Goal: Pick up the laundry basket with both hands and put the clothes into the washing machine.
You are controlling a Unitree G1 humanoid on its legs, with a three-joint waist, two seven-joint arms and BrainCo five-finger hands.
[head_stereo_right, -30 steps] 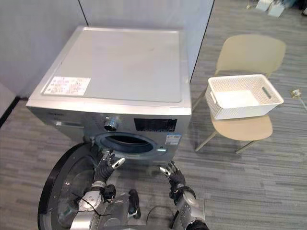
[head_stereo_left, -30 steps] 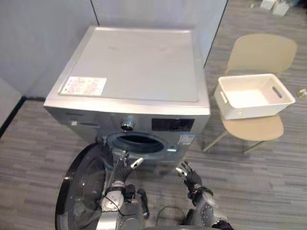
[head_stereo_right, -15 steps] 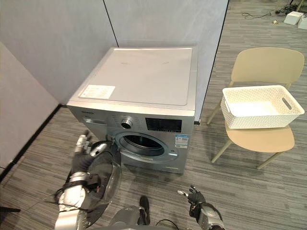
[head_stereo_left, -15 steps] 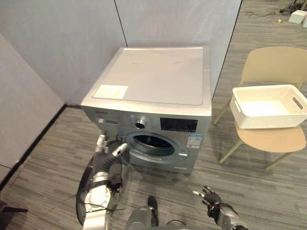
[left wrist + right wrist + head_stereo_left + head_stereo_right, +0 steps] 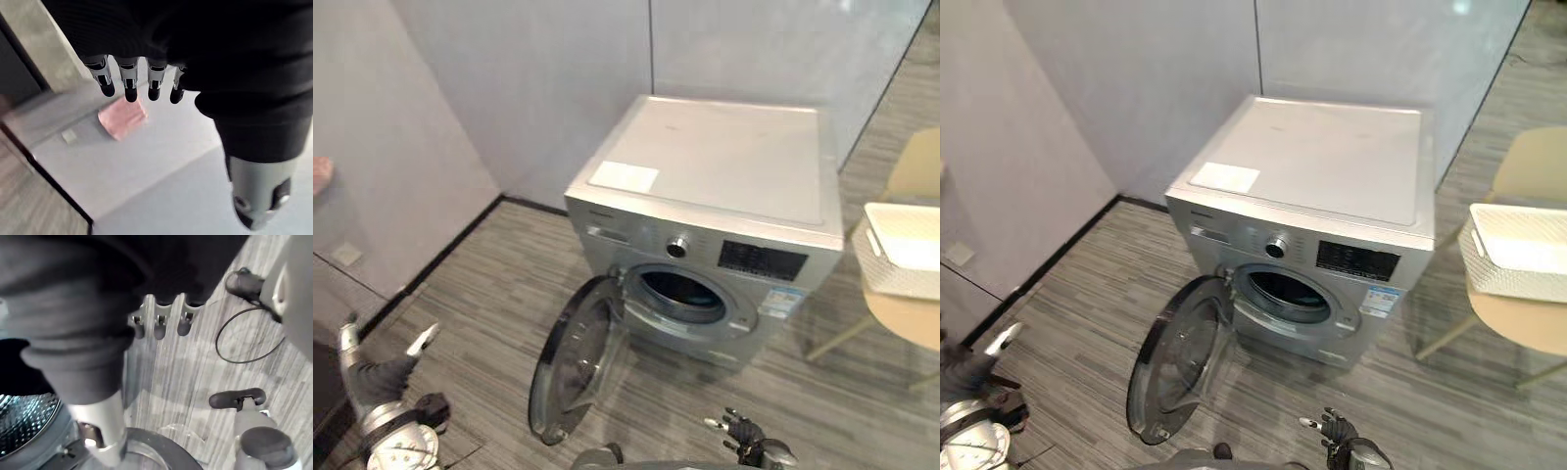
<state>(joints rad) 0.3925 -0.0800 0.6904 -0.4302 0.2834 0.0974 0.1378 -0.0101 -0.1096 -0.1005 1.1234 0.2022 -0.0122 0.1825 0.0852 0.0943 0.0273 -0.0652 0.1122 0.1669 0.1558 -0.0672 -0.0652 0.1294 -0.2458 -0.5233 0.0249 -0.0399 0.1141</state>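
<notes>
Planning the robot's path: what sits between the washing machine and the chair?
Nothing: bare floor separates the washing machine from the chair holding the basket, in both eye views.

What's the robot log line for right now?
washing machine door: open | laundry basket: on chair | left hand: open, empty | right hand: open, empty

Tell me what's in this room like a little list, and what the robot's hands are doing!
washing machine: silver, front-loading
door: wide open, swung to the robot's left
drum opening: uncovered, dark inside
laundry basket: white, on the chair, to the right of the machine
chair: beige
left hand: open, low on the left, holding nothing
right hand: open, low in front of the machine, holding nothing
job so far: basket not yet picked up
</notes>
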